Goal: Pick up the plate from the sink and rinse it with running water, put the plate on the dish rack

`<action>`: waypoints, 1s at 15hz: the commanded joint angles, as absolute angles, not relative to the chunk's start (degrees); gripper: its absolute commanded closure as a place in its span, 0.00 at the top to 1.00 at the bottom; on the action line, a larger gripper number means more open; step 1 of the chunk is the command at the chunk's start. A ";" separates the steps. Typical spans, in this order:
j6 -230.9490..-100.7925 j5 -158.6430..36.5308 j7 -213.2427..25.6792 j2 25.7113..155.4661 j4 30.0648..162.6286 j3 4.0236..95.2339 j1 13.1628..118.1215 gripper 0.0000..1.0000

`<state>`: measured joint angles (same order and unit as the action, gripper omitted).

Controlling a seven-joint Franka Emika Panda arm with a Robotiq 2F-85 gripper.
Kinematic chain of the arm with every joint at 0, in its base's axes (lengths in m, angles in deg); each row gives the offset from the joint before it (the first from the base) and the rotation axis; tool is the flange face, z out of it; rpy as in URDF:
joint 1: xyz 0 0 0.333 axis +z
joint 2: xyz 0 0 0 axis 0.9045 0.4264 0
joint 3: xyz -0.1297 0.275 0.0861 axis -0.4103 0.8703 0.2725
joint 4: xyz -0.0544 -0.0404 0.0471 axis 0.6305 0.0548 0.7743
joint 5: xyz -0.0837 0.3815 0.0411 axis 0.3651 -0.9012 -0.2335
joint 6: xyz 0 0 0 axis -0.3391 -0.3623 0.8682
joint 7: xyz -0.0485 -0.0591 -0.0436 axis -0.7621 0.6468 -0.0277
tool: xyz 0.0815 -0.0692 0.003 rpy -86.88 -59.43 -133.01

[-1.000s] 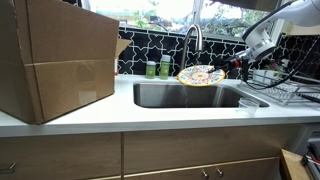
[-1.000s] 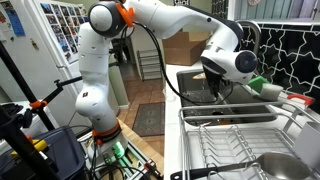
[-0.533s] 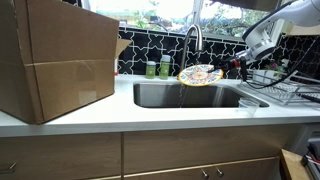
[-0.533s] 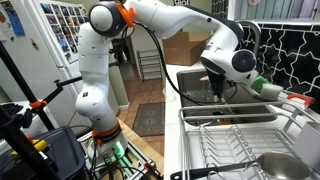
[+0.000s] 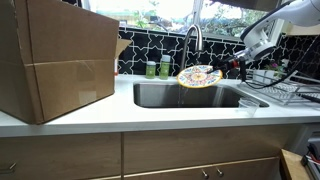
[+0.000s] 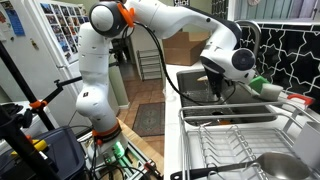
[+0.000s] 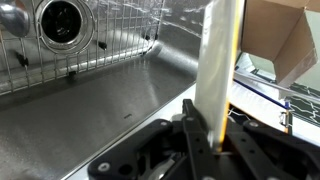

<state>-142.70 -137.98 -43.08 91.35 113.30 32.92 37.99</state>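
Observation:
The multicolour plate (image 5: 201,75) hangs tilted above the steel sink (image 5: 190,96), just under the gooseneck faucet (image 5: 192,38). My gripper (image 5: 237,61) is shut on the plate's rim from the side. In the wrist view the plate (image 7: 219,60) shows edge-on between the black fingers (image 7: 212,135), with the sink floor (image 7: 90,110) and drain below. The dish rack (image 5: 282,90) stands on the counter beside the sink; it also fills the foreground in an exterior view (image 6: 235,140). There the arm's wrist (image 6: 235,62) hides most of the plate. Water is running.
A large cardboard box (image 5: 55,60) stands on the white counter (image 5: 150,115). Two green bottles (image 5: 158,68) stand behind the sink by the tiled wall. A metal ladle (image 6: 285,165) lies in the rack. A wire grid (image 7: 90,40) covers part of the sink floor.

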 commanded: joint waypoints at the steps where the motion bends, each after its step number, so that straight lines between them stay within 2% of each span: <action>1: -137.69 -135.37 -43.00 90.35 113.49 32.76 37.38 0.03; 5: -139.52 -135.90 -44.35 90.58 113.36 32.61 37.66 0.03; 10: -148.46 -138.96 -48.51 90.60 113.54 32.64 38.38 0.03; 15: -144.74 -135.44 -47.81 90.15 113.73 33.05 37.98 0.03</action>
